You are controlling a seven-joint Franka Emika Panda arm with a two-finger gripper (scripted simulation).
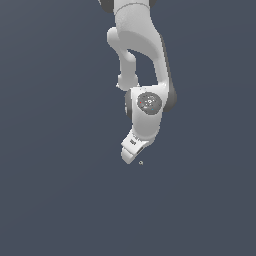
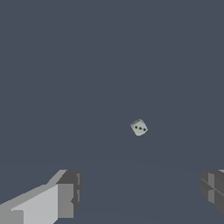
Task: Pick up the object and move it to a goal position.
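Observation:
The object (image 1: pixel 141 162) is a tiny pale grey speck with a darker centre on the dark grey floor, just to the exterior view's right of my hand's lower end. In the wrist view it shows as a small pale die-like cube with dark dots (image 2: pixel 139 127), lying on the floor ahead of the fingers. My gripper (image 2: pixel 140 192) is open and empty, its two fingers (image 2: pixel 65 197) wide apart with the object beyond the gap between them. In the exterior view my white hand (image 1: pixel 131 150) hangs low above the floor; its fingertips are hidden behind it.
The white arm (image 1: pixel 142 60) comes down from the top of the exterior view. A plain dark grey floor (image 1: pixel 60 200) fills both views; no other objects or edges show.

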